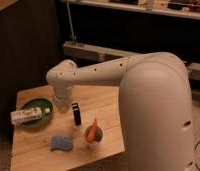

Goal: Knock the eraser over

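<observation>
A white box (26, 115) lies across the green plate (35, 108) at the table's (105, 102) left. The gripper (61, 104) hangs just beside the upright eraser (76, 113), near the table's centre. A wide sweep might also topple the cup (93, 137) just right of the sponge (61, 143).

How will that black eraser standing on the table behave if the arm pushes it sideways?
The eraser stands upright on a narrow end, so it probably tips rather than slides. It looks small and likely light, needing little force. The gripper sits just left of it; falling right, it might hit the white cup.
</observation>
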`<state>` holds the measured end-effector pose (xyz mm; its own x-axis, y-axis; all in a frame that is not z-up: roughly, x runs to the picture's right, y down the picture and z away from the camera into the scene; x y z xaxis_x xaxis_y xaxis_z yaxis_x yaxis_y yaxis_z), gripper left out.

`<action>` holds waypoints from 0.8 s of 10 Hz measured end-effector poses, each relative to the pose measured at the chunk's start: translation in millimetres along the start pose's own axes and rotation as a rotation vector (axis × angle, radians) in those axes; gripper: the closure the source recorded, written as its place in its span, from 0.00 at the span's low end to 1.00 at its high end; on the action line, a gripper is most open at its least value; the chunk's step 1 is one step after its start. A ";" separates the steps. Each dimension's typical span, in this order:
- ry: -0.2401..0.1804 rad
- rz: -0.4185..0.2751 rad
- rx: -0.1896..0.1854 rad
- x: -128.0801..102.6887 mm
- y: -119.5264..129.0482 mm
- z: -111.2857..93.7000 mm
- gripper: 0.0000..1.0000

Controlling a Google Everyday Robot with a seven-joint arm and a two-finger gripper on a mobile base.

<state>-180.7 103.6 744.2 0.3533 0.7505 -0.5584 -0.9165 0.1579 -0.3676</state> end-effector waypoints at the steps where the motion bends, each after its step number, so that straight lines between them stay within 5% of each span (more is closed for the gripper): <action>1: -0.002 0.034 0.007 -1.1 -12.5 -0.9 1.00; 4: -0.015 0.212 -0.053 -2.7 -66.2 -10.0 1.00; 8: -0.041 0.359 -0.150 8.7 -126.6 -19.7 0.98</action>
<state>-57.8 77.5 771.2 0.0049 0.7665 -0.6423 -0.9418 -0.2124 -0.2606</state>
